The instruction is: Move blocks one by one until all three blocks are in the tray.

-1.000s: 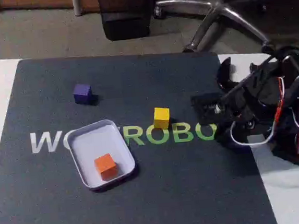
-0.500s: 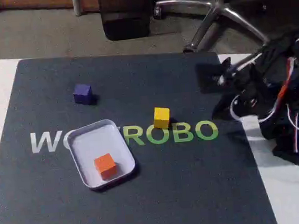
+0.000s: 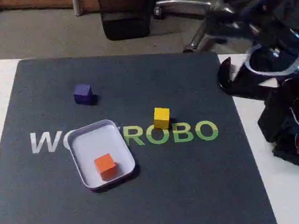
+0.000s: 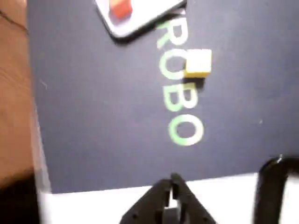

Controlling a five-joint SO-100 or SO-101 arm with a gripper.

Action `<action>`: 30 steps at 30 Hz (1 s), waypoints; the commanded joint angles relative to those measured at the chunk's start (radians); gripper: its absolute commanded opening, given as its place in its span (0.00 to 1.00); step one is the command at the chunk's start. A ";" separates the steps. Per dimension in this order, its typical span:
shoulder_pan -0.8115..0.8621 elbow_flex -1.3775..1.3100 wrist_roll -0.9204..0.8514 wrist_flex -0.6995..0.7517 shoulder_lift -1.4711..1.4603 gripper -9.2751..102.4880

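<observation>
Arm raised at the right edge of the fixed view, blurred against the office chair base (image 3: 219,11) behind the table. In the wrist view the gripper (image 4: 172,184) entered from the bottom edge, black jaws drawn to a narrow point with the tips touching or nearly so, nothing between them; they hung over the white table (image 4: 117,203) just off the mat's edge. Dark mat (image 3: 145,185) carried green and white lettering (image 4: 180,93). Yellow block (image 4: 198,63) sat ahead of the jaws and a little right, well apart from them, on the mat beside the lettering. Farther ahead and to the left lay the white tray (image 4: 149,21), with the orange block (image 4: 120,8) inside it. In the fixed view the purple block (image 3: 82,93) stood alone on the mat beyond the tray (image 3: 89,143), apart from it; yellow block (image 3: 161,117) just right of the tray, not touching; orange block (image 3: 105,165) in the tray's near end.
</observation>
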 commanded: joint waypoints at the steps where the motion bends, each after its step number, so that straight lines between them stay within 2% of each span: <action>1: 0.020 -0.144 0.103 0.002 -0.210 0.01; 6: 0.107 -0.164 0.187 -0.078 -0.408 0.01; 15: 0.161 -0.127 0.153 -0.256 -0.589 0.02; 22: 0.187 -0.115 -0.132 -0.364 -0.680 0.03; 30: 0.279 -0.077 -0.460 -0.411 -0.696 0.03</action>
